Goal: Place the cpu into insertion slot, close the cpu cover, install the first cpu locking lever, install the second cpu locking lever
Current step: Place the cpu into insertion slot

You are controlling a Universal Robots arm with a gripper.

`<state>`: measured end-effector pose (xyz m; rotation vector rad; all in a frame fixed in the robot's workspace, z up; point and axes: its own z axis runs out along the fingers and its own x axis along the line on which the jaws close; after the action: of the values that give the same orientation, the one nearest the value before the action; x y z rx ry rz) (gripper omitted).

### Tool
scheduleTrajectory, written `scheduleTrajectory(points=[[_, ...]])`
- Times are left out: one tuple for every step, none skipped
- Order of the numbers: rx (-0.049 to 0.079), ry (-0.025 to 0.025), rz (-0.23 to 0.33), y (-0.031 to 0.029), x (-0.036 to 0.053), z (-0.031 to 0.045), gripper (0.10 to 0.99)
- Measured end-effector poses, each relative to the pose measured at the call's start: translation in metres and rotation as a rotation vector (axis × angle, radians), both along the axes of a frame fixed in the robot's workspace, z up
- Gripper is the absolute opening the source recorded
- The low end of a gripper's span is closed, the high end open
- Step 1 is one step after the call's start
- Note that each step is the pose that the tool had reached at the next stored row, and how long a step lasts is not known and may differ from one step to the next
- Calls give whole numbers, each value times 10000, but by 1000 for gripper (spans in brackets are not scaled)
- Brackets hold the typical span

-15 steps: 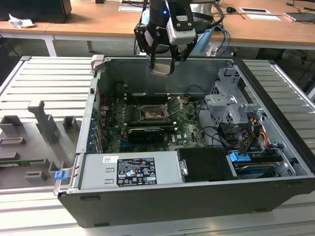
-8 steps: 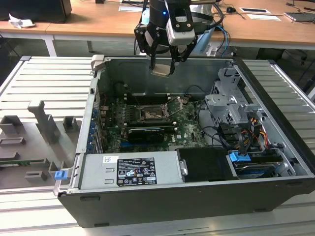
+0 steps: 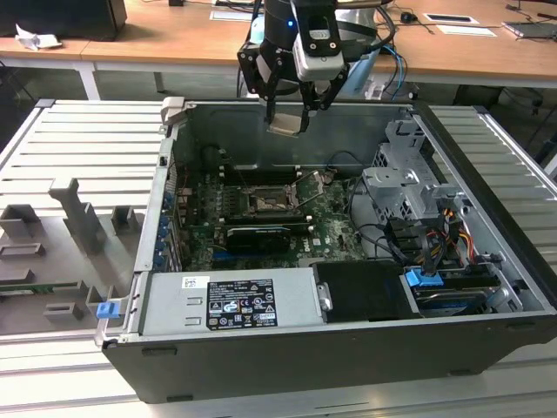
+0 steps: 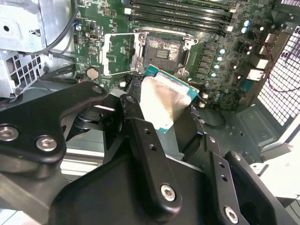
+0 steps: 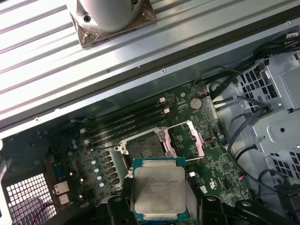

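Desk point(image 3: 52, 148), open case point(image 3: 261, 366) | cpu point(image 3: 286, 127) clamped in gripper point(image 3: 288, 117) over slot point(image 5: 144, 149) | cover point(image 5: 198, 138) seen open | placement judged in hand, square alignment needed

Ribbed grey metal worktop point(image 3: 52, 157) spans the foreground, with grey blocks point(image 3: 78, 218) standing on it at the exterior view's left. Behind it runs a row of pale wooden desks point(image 3: 174, 48) on white legs point(image 3: 90, 80), carrying white papers point(image 3: 457, 19), a crumpled wad point(image 3: 35, 38) and a dark box point(image 3: 61, 17). Light even and soft; floor under the desks in shade.
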<state>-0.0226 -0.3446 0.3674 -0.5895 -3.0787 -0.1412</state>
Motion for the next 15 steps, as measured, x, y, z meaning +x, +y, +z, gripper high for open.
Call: scheduleTrajectory(points=[[0,0,-16,0,0,-1,525],[-1,1,-29,0,0,-1,525],[-1,0,-41,0,0,-1,525],[-1,0,-63,0,0,-2,525],[0,0,-82,0,0,-3,525],[0,0,-108,0,0,-5,525],[-1,1,-128,0,0,-6,525],[-1,0,-141,0,0,-7,525],[-1,1,-171,0,0,-8,525],[-1,0,-198,0,0,-9,525],[-1,0,-213,0,0,-10,525],[-1,0,-230,0,0,-11,525],[0,0,-262,0,0,-12,525],[0,0,-295,0,0,-14,525],[0,0,-319,0,0,-15,525]])
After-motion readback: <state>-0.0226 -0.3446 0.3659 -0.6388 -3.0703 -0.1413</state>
